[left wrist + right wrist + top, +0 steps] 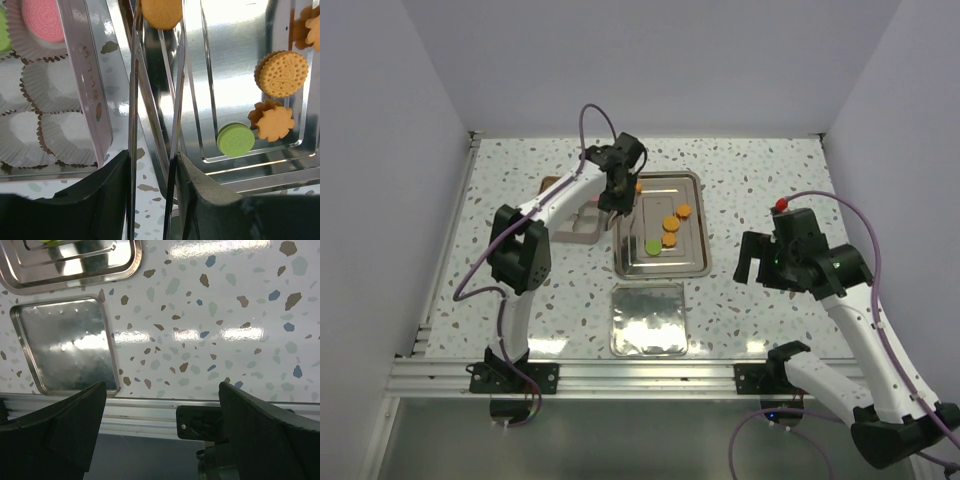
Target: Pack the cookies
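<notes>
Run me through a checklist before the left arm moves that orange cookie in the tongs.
1. The orange round cookie is pinched between the tips of the thin metal tongs: ok.
2. The left claw clamps the tongs: ok.
3. Some white paper cups in the pale pink box are empty: ok.
4. Cookie above a cup: not ok, it hangs over the silver tray.
5. The right claw is open, away from the tray: ok.
6. Cookie's clearance above the tray: cannot tell.
</notes>
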### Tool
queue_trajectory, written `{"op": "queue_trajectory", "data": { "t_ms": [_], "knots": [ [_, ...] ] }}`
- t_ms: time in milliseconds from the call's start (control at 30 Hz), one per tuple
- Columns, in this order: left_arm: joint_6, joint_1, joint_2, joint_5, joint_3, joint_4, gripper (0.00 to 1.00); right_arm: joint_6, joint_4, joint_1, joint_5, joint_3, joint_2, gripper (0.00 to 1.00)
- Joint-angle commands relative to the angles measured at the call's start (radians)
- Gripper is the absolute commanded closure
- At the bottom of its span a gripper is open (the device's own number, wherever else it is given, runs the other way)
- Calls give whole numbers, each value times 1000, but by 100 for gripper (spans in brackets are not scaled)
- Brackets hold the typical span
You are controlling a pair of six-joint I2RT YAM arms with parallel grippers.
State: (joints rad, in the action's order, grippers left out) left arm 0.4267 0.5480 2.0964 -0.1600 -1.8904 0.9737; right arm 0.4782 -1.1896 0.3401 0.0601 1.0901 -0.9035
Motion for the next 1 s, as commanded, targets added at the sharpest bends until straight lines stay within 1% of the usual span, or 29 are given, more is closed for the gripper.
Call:
{"op": "queue_trajectory", "data": {
  "t_ms": [0, 200, 367, 600, 667, 800, 900, 967],
  "knots": [
    [-14, -14, -85, -4, -84, 29, 61, -10, 24, 4, -9, 17, -5, 2],
    [-13, -39, -171, -18, -133, 91, 60, 13, 47, 2, -48, 2, -6, 3],
    [-3, -57, -259, -61, -108, 140, 60, 42, 59, 2, -97, -19, 12, 3],
    [26, -92, -447, -107, 42, 197, 60, 99, 87, 2, -181, -70, 75, 4],
    [35, -108, -496, -118, 65, 221, 59, 109, 97, 2, -210, -88, 90, 4],
    [43, -148, -561, -133, 129, 246, 59, 146, 114, 2, -262, -104, 126, 4],
    [40, -183, -601, -131, 175, 253, 58, 161, 108, 2, -290, -90, 118, 4],
    [40, -207, -619, -133, 200, 246, 57, 143, 78, 2, -283, -52, 115, 4]
  ]
}}
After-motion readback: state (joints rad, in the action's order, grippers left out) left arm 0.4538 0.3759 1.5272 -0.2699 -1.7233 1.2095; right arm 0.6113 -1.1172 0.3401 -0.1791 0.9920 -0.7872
